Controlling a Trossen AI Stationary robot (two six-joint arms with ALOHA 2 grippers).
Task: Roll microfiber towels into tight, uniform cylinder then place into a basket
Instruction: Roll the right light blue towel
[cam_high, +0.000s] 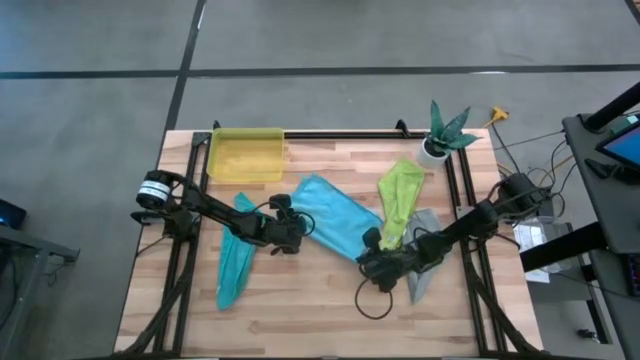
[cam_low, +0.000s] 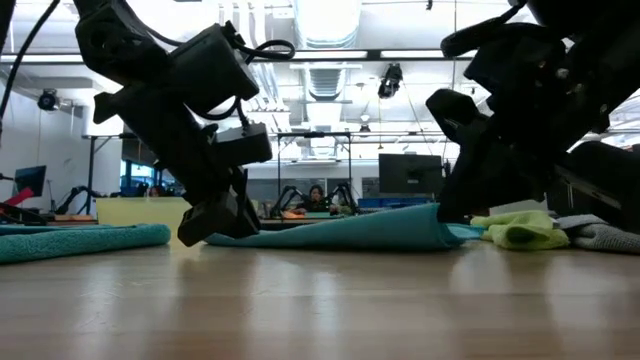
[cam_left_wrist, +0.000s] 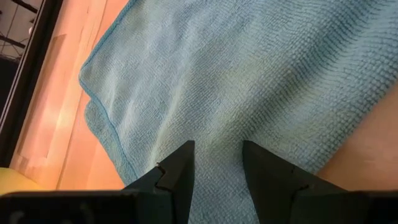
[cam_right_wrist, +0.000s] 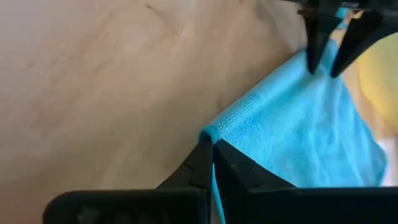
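Both grippers meet the light blue towel (cam_high: 335, 218) at mid-table: left gripper (cam_high: 296, 226) spread over its left edge, right gripper (cam_right_wrist: 212, 151) pinching its near-right corner; basket (cam_high: 245, 155) far left

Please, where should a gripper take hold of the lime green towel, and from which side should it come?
I would grip the lime green towel at its far corner near the plant pot, coming from above. That end lies spread on bare table, while the near end runs under the right gripper and beside the grey towel.
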